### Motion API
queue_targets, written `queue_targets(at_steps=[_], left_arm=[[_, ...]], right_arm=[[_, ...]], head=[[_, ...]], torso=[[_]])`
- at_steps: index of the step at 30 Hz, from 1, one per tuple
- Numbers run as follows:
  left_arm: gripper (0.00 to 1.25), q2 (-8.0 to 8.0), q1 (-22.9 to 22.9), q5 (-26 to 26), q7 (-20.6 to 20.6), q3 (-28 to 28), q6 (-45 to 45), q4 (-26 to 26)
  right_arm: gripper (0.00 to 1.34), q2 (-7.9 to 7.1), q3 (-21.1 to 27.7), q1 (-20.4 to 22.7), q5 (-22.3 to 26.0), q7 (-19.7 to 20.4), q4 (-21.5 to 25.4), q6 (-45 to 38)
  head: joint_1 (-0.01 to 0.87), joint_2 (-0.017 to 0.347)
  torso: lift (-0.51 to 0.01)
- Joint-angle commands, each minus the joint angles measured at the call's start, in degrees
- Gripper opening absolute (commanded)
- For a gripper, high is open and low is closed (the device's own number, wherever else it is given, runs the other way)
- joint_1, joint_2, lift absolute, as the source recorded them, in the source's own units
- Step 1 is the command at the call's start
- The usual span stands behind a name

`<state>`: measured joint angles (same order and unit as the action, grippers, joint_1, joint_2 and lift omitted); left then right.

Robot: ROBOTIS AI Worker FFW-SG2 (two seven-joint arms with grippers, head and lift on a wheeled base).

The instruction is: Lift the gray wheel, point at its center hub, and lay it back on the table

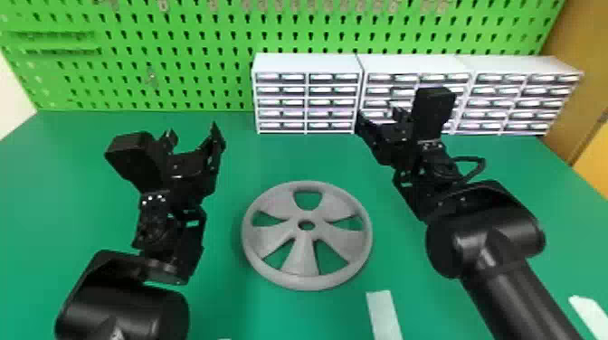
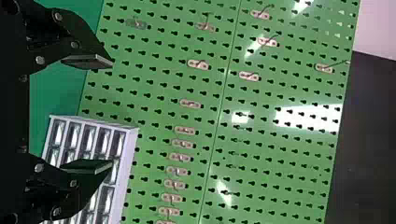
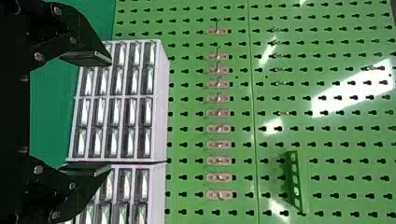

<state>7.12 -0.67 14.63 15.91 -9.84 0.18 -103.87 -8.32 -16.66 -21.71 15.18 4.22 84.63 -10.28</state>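
Gray and round, the wheel (image 1: 302, 260) lies flat on the green table (image 1: 217, 300), just below the frame's middle, its center hub (image 1: 306, 233) facing up and one spoke pointing to the bottom edge; its outline looks longest left to right. Left of and above it is the left gripper (image 1: 193, 135), to its upper right the right gripper (image 1: 381, 118), both apart from it, empty, fingers wide open. White drawer cabinets (image 1: 307, 64) stand upper right, before a green pegboard (image 1: 203, 59).

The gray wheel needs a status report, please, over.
Left gripper, right gripper: jaws open, empty. Wheel flat on table. White strip nearby, not touching it.
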Motion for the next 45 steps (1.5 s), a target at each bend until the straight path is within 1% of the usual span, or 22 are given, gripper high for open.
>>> queue_targets(at_steps=[1, 7, 10, 12, 14, 15, 18, 20, 22, 26, 28, 31, 36, 40, 45], left_arm=[[0.76, -0.09, -0.1, 0.0, -0.1, 0.1, 0.0, 0.1], [0.76, -0.09, -0.3, 0.0, -0.2, 0.1, 0.0, 0.3], [0.76, -0.09, -0.8, -0.9, -0.4, 0.2, -1.1, 1.5], [0.76, -0.17, -2.1, -1.3, -0.8, 0.3, -3.3, 4.1], [0.76, -0.52, -3.7, 0.2, -2.9, 1.0, -4.2, 6.5], [0.76, -0.70, -4.6, 0.0, -3.4, 1.1, -4.7, 7.2], [0.76, -1.32, -7.7, -2.2, -4.0, 1.4, -6.0, 8.9], [0.76, -2.02, -10.0, -3.8, -5.7, 2.4, -6.4, 9.7], [0.76, -2.37, -11.7, -5.0, -7.0, 3.3, -6.9, 10.2], [0.76, -1.84, -15.6, -5.8, -7.0, 4.2, -8.4, 10.7], [0.76, -1.67, -17.3, -6.2, -7.0, 4.6, -9.3, 10.8], [0.76, -1.14, -20.0, -6.5, -7.0, 4.7, -10.7, 11.3], [0.76, 0.00, -25.3, -7.8, -7.0, 4.3, -13.1, 11.6], [0.76, 1.15, -30.4, -8.0, -7.0, 3.4, -14.5, 11.6], [0.76, 3.08, -36.3, -5.9, -7.0, 2.1, -15.1, 11.6]], right_arm=[[0.86, -0.12, 0.1, 0.0, 0.0, 0.0, 0.0, 0.0], [0.87, -0.12, 0.2, 0.0, 0.0, 0.0, 0.0, 0.0], [0.88, -0.21, 0.0, -0.3, -0.1, 0.0, 0.0, 0.9], [0.89, -0.21, -0.1, -0.9, -0.6, 0.0, 0.0, 1.2], [0.89, -0.21, -0.3, -1.9, -1.1, 0.0, 0.0, 2.3], [0.89, -0.21, -0.4, -2.3, -1.6, 0.0, 0.0, 3.1], [0.89, -0.21, -0.4, -4.1, -2.3, 0.0, 0.0, 4.8], [0.89, -0.21, -0.3, -5.7, -2.4, 0.1, 0.0, 4.8], [0.89, -0.21, -0.1, -7.1, -2.5, 0.5, 0.0, 5.5], [0.89, -0.74, 0.0, -10.1, -2.7, 2.9, 0.0, 8.9], [0.89, -0.82, 0.3, -11.5, -2.7, 3.0, 0.0, 10.2], [0.89, -1.44, 0.5, -13.7, -4.1, 3.1, 0.5, 11.9], [0.89, -2.67, 0.2, -17.6, -5.2, 4.2, 2.1, 15.5], [0.89, -3.90, 0.0, -21.2, -6.1, 5.3, 3.4, 18.6], [0.89, -4.78, 0.3, -25.8, -6.3, 6.2, 4.6, 22.4]], head=[[0.692, 0.048], [0.692, 0.048], [0.692, 0.048], [0.692, 0.048], [0.692, 0.048], [0.692, 0.048], [0.692, 0.048], [0.692, 0.048], [0.692, 0.048], [0.692, 0.048], [0.692, 0.048], [0.692, 0.048], [0.692, 0.048], [0.692, 0.048], [0.692, 0.048]], torso=[[-0.096], [-0.096], [-0.096], [-0.096], [-0.096], [-0.096], [-0.096], [-0.096], [-0.096], [-0.096], [-0.096], [-0.096], [-0.096], [-0.096], [-0.096]])
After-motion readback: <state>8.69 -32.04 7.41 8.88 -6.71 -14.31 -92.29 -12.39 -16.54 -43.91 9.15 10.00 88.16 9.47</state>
